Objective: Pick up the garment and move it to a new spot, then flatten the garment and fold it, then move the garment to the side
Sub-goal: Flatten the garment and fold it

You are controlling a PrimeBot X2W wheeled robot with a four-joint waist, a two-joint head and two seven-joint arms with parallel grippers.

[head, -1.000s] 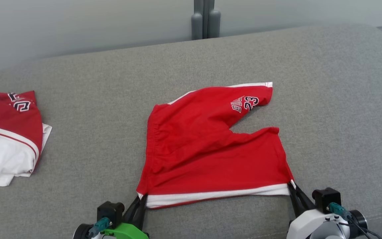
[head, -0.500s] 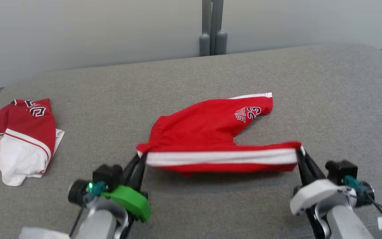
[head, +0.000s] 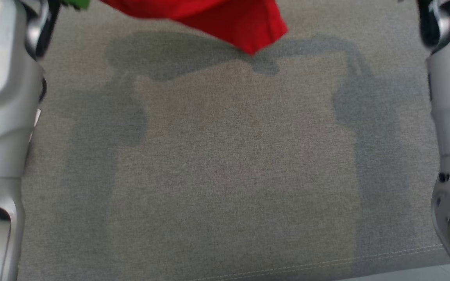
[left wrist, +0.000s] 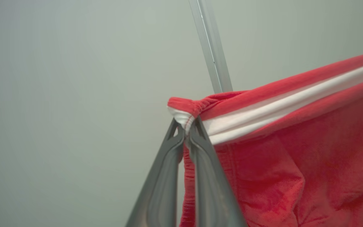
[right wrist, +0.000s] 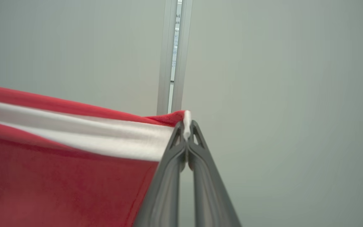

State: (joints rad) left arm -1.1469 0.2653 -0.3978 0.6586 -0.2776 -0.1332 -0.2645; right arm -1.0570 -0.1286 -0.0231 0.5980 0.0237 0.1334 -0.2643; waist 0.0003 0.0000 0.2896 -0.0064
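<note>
**A:** Where was the left end effector (left wrist: 186, 126)?

**B:** Up in the air. Its two fingers were pinched together on the left corner of the garment (left wrist: 295, 164), at the gathered waistband where the white stripe (left wrist: 279, 115) began.

**A:** And the garment itself?

**B:** Red shorts, strung between the two arms. The striped edge was the long axis, running left to right and nearly taut, and the rest hung below it. In the head view a low red fold hung over the far part of the grey cushion (head: 225, 164), with its shadow (head: 170, 54) beneath. It looked clear of the cushion, not resting on it.

**A:** The right end effector (right wrist: 186, 127)?

**B:** Closed the same way on the opposite corner of that stripe, so the cloth lay to its left.

**A:** Which arm was nearer, then?

**B:** Neither; each held an end. I'd judge that laying it flat would call for both to lower together, keeping the edge stretched.
</note>
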